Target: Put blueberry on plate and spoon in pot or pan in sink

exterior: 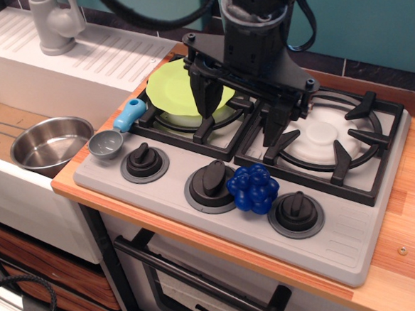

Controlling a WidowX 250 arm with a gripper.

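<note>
The blueberry [253,188] is a cluster of glossy dark blue balls lying on the grey stove panel between two knobs. My gripper [239,110] hangs over the burners just behind it, open, with nothing between its black fingers [204,91]. The lime-green plate [171,87] rests on the left burner, partly hidden by the gripper. The spoon [113,136], with a grey bowl and a light blue handle, lies at the stove's left edge. The steel pot [50,143] sits empty in the white sink [18,204] at the left.
Three black knobs [144,160] line the front of the grey stove. Black grates [349,145] cover the right burner. A grey faucet [56,24] stands on the ribbed drainboard [101,56]. An oven door handle [202,284] runs below the wooden counter edge.
</note>
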